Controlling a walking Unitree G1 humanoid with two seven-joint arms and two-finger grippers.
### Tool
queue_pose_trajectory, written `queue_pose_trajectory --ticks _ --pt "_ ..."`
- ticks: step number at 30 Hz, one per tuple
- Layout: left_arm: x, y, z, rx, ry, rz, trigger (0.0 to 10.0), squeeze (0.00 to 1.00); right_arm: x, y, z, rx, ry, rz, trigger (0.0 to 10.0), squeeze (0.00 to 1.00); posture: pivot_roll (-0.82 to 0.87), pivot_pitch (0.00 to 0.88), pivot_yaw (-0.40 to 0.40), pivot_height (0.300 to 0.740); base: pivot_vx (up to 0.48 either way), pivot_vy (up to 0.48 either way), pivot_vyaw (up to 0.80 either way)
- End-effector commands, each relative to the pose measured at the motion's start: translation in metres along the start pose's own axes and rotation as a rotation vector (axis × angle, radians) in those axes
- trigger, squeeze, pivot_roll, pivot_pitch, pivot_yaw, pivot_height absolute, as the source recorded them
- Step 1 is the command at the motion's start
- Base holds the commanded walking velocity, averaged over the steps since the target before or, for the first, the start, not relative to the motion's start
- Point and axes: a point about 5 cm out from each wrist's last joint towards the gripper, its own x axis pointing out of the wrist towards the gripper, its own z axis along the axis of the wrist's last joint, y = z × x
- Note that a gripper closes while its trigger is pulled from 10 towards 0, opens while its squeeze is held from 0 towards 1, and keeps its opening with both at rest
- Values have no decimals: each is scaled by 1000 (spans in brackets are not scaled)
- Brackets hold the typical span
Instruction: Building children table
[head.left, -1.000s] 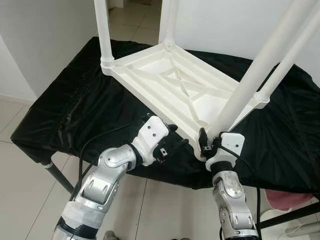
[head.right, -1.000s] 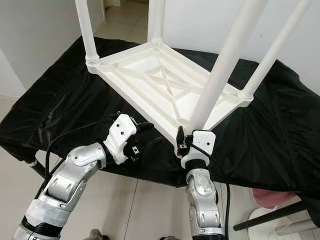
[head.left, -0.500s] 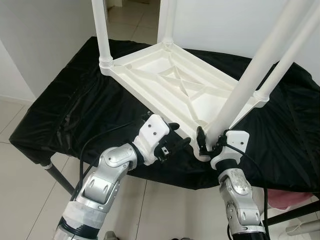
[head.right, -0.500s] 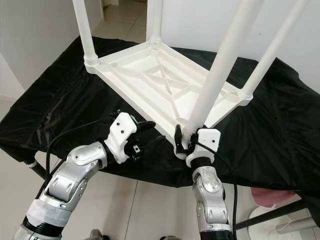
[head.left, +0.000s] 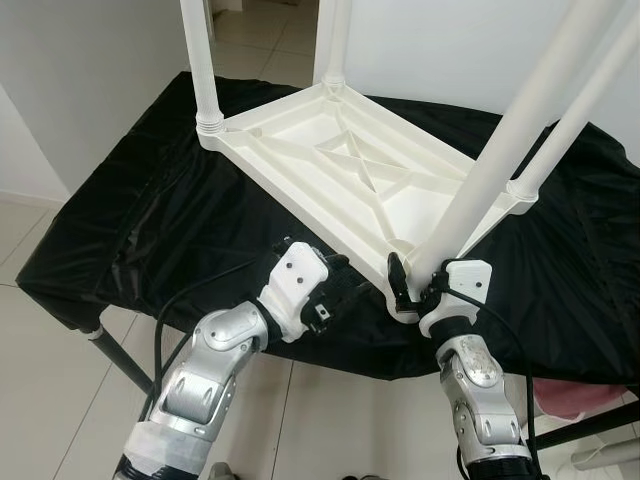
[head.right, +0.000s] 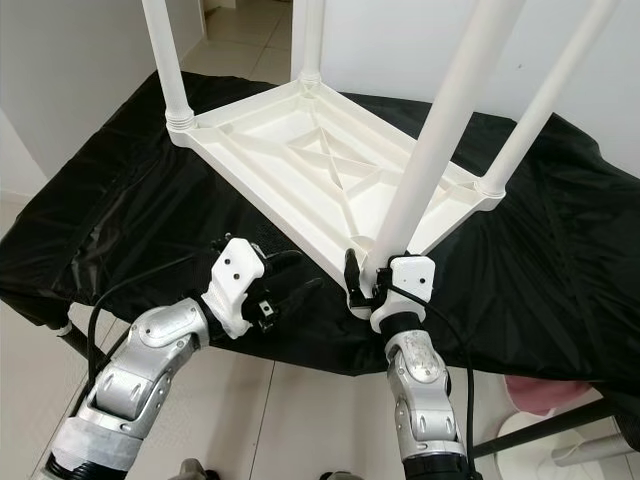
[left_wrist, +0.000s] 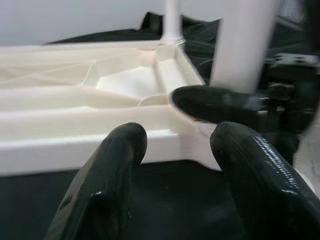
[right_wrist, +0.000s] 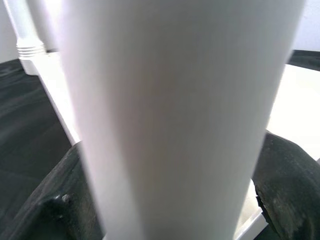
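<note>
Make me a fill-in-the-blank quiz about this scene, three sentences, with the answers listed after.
1. The white table lies upside down on a ____ cloth.
2. The right gripper is shut on the near ____.
3. The left gripper sits with its fingers ____, just short of the table's edge.

Answers: black; leg; open

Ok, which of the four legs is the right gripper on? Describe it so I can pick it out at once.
On the black-draped bench lies the white children's table, upside down with four legs standing up. The one you want is the leg at the corner closest to the robot. Unlike the other three, it has the right gripper shut around its base, with the left gripper open beside it.
</note>
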Motion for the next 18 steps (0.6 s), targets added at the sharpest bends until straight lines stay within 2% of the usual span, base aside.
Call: queue_pose_trajectory --ticks 1,3,4,5,7,9,10,12,13,14,18 --pt "-3 11 -6 -2 15 234 10000 0 -4 -1 -5 7 15 0 10000 0 -15 70 -21 740 0 0 0" --pt "-3 11 -6 -2 15 235 10000 0 -4 -1 -5 7 14 2 10000 0 -15 70 -21 740 0 0 0" --pt "-7 18 -15 12 21 331 10000 0 -7 1 -10 -5 2 -18 10000 0 -13 47 -12 740 0 0 0" --pt "-7 18 -15 12 21 331 10000 0 -7 1 -10 -5 2 -18 10000 0 -13 47 -12 740 0 0 0" --pt "-11 24 -22 -15 13 428 10000 0 -10 2 -13 -17 -21 -46 10000 0 -10 40 -11 740 0 0 0" --pt "-12 25 -23 -28 7 451 10000 0 -10 2 -14 -16 -29 -52 10000 0 -10 40 -11 740 0 0 0" --pt "-15 28 -26 -47 -9 515 10000 0 -11 1 -15 11 -44 -72 10000 0 -5 39 -11 740 0 0 0" --pt "-15 28 -26 -47 -9 515 10000 0 -11 1 -15 11 -44 -72 10000 0 -5 39 -11 740 0 0 0" --pt "-19 31 -29 -58 -21 574 10000 0 -12 1 -16 28 -51 -79 10000 0 -3 39 -12 740 0 0 0" --pt "-23 30 -34 -89 -31 594 10000 0 -13 3 -18 27 -49 -69 10000 0 2 35 -14 740 0 0 0" --pt "-30 31 -46 -111 -20 661 10000 0 -15 6 -26 -1 -34 -66 10000 0 11 31 -13 740 0 0 0"
